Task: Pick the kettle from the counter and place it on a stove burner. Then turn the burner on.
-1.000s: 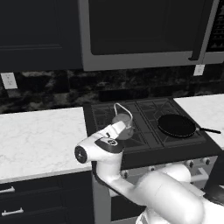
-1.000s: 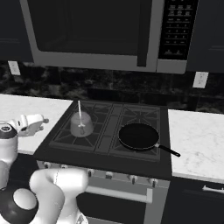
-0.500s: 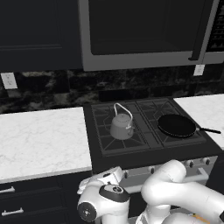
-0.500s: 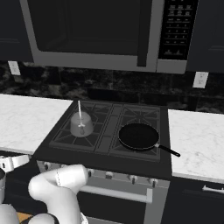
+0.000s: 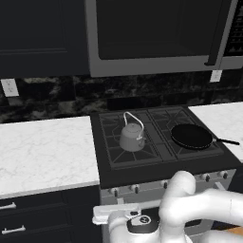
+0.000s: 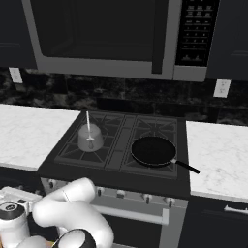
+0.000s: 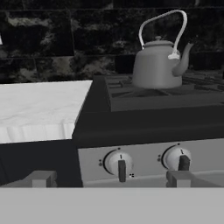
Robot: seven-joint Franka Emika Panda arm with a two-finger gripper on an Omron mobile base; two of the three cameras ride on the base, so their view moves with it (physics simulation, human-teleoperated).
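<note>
The grey kettle [image 5: 132, 137] [image 6: 90, 138] stands upright on the stove's front left burner [image 5: 128, 149], its wire handle raised and nothing touching it. In the hand view the kettle [image 7: 157, 65] sits up on the grate, spout to the right. My gripper [image 7: 111, 179] is open and empty, low in front of the stove's front panel, level with the knobs. Its fingertips [image 7: 41, 178] straddle the leftmost knob [image 7: 119, 164], and a second knob [image 7: 177, 158] is just right of it. In the left base view the gripper [image 5: 114, 212] hangs below the knob row. The white marble counter [image 5: 42, 147] lies left of the stove.
A black frying pan [image 5: 191, 135] [image 6: 154, 150] rests on the front right burner, handle pointing right. A row of knobs [image 5: 163, 184] runs along the stove front. A microwave [image 6: 106, 34] hangs above. More counter [image 6: 218, 155] lies right of the stove, with dark drawers [image 5: 28, 218] below.
The arm has swung down from beside the kettle on the stovetop to low in front of the knob panel. The kettle stays put on its burner. The gripper stays open.
</note>
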